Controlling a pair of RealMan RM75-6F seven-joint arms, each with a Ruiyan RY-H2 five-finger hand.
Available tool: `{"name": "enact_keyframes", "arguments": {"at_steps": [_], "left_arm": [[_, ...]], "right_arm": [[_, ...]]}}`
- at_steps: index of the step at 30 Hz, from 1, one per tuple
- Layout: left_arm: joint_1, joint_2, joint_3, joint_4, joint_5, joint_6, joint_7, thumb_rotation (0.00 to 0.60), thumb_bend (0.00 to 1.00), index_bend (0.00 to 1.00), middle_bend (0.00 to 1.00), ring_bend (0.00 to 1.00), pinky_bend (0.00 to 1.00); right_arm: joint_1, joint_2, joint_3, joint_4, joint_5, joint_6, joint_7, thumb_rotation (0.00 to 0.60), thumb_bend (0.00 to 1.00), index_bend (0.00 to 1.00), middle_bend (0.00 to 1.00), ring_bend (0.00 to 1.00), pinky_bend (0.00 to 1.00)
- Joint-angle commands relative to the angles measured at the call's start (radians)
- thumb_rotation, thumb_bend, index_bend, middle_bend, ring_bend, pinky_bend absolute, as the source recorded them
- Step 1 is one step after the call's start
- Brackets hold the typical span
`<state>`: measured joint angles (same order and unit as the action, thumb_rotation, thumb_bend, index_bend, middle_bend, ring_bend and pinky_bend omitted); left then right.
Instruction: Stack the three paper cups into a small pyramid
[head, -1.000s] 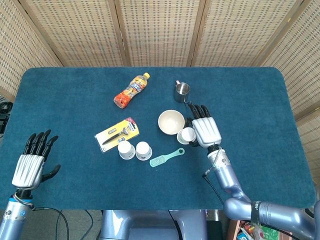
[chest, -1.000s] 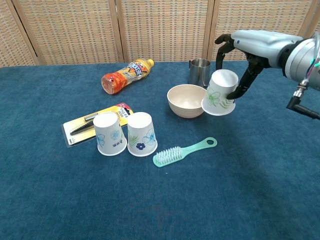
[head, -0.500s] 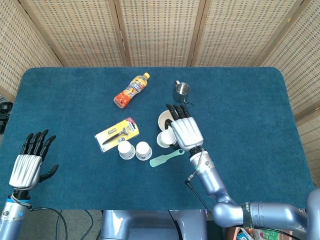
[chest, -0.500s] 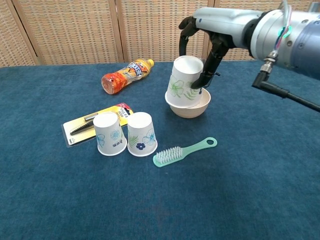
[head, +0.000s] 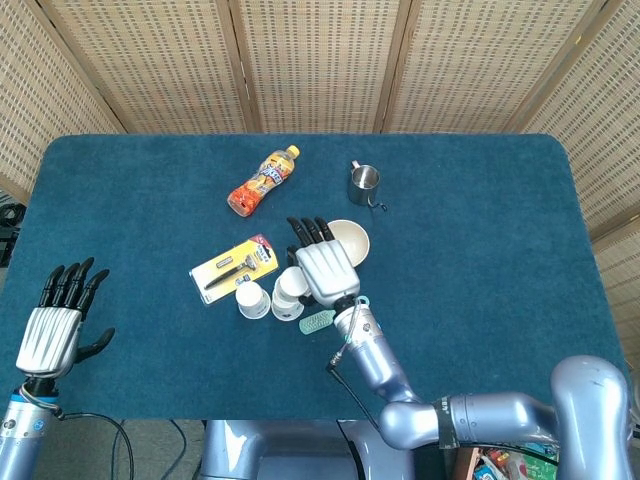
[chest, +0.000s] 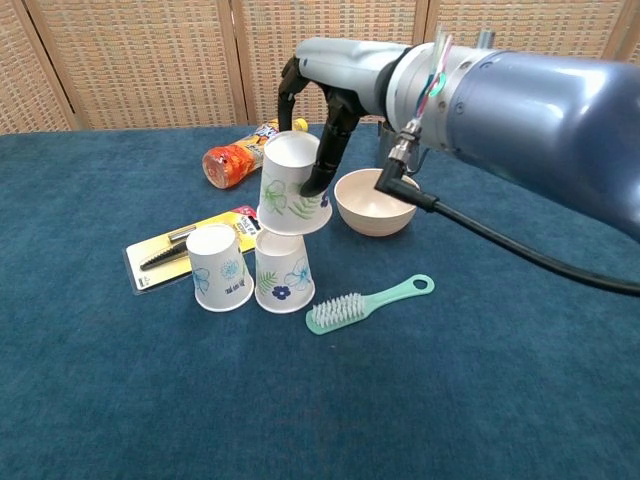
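Right hand (chest: 318, 125) clamps the top cup (chest: 292, 185) above two base cups (chest: 252, 268) at centre-left; next shift left, lower, release

Head view. Right hand (head: 322, 267) over the middle of the blue table (head: 480, 250), back of hand up, fingers pointing away from the robot. A paper cup (head: 290, 285) partly under it; grip hidden by the hand. Second cup (head: 252, 299) upside down just left. Green brush (head: 320, 319) beside the wrist, bowl (head: 350, 238) just right of the fingers. Razor pack (head: 234, 267), orange bottle (head: 262, 182) and metal cup (head: 365, 182) farther off. Left hand (head: 55, 329) at near left edge, fingers spread, holding nothing.
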<state>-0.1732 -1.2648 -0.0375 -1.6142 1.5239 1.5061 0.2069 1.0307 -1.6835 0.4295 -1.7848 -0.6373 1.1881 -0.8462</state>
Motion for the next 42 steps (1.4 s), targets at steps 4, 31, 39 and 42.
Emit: {"name": "enact_keyframes", "arguments": {"at_steps": [4, 31, 39, 42], "left_arm": [[-0.005, -0.004, -0.003, 0.012, -0.006, -0.018, -0.014, 0.6, 0.27, 0.1, 0.0, 0.0, 0.0], [-0.01, -0.001, -0.013, 0.02, -0.034, -0.057, -0.034, 0.6, 0.27, 0.1, 0.0, 0.0, 0.0], [-0.012, 0.0, -0.014, 0.019, -0.038, -0.064, -0.032, 0.6, 0.27, 0.1, 0.0, 0.0, 0.0], [-0.01, 0.001, -0.015, 0.018, -0.037, -0.061, -0.034, 0.6, 0.27, 0.1, 0.0, 0.0, 0.0]], "right_arm": [[0.061, -0.053, 0.013, 0.051, 0.031, -0.002, -0.008, 0.6, 0.1, 0.51, 0.1, 0.0, 0.0], [0.124, -0.126, -0.016, 0.181, 0.035, -0.036, 0.072, 0.6, 0.1, 0.51, 0.05, 0.0, 0.0], [0.123, -0.109, -0.032, 0.166, 0.073, -0.05, 0.059, 0.6, 0.1, 0.32, 0.0, 0.0, 0.0], [0.121, -0.101, -0.038, 0.157, 0.091, -0.051, 0.052, 0.6, 0.1, 0.27, 0.0, 0.0, 0.0]]}}
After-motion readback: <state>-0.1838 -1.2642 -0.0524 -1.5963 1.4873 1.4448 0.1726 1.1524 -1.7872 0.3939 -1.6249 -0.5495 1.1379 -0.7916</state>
